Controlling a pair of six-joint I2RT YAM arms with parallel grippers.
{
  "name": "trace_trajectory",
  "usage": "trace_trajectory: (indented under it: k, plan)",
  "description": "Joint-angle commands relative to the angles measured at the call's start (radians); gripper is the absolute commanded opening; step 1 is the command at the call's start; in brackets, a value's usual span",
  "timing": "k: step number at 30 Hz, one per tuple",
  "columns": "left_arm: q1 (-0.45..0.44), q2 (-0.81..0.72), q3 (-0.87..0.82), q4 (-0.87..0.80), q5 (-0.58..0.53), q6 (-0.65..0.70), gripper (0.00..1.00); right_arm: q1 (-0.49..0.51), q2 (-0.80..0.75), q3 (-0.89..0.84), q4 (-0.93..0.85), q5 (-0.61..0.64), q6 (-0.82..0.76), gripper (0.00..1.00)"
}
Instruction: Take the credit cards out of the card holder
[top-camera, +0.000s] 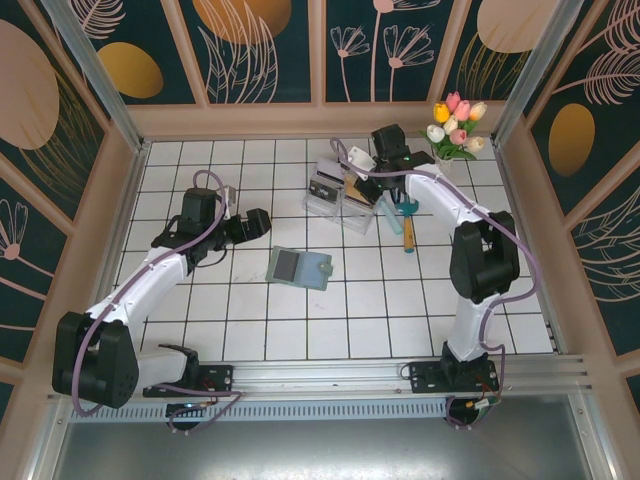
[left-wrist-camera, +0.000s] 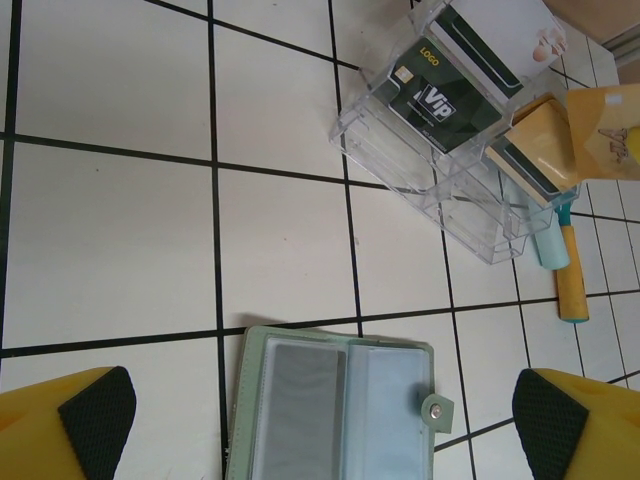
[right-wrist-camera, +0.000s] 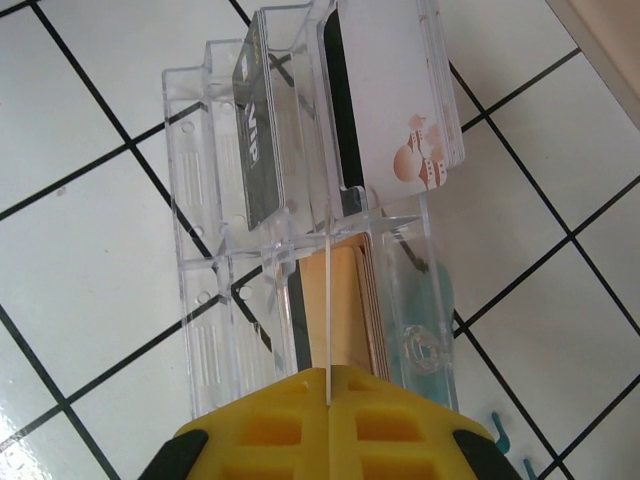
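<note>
We logged card holder (top-camera: 298, 267) open at table (top-camera: 200, 300) centre, long axis left-right, snap tab (left-wrist-camera: 435, 406) right; left wrist view resolved clear sleeves (left-wrist-camera: 300, 410), grey patch from top. Left pincer (left-wrist-camera: 322, 418) apart above. Right pincer (right-wrist-camera: 328, 400) together at tray (right-wrist-camera: 200, 200), credit cards (right-wrist-camera: 400, 100) inside.

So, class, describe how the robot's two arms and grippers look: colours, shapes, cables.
The left arm and right arm have white tubular links, black joint housings and black bases. A mauve cable loops along each. The fingers are chunky yellow blocks with black textured pads.
</note>
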Motion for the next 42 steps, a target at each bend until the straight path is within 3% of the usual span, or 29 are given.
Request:
trace_trajectory:
  k: [1,16,21,34,42]
  plan:
    - [0.004,0.013,-0.007,0.000,0.012,0.019,0.98,-0.006,0.024,0.047,-0.073,0.037,-0.039,0.00]
    - [0.005,0.014,0.013,-0.014,0.062,0.036,0.99,-0.010,0.093,0.138,-0.181,0.089,-0.063,0.00]
    - [0.005,-0.001,0.011,-0.009,0.067,0.038,0.99,-0.008,0.113,0.164,-0.198,0.093,-0.049,0.05]
    - [0.005,0.006,0.008,0.004,0.105,0.036,0.99,0.013,0.130,0.176,-0.126,0.178,-0.024,0.07]
    - [0.005,0.012,0.005,0.006,0.113,0.036,0.98,0.017,0.173,0.234,-0.204,0.120,-0.077,0.08]
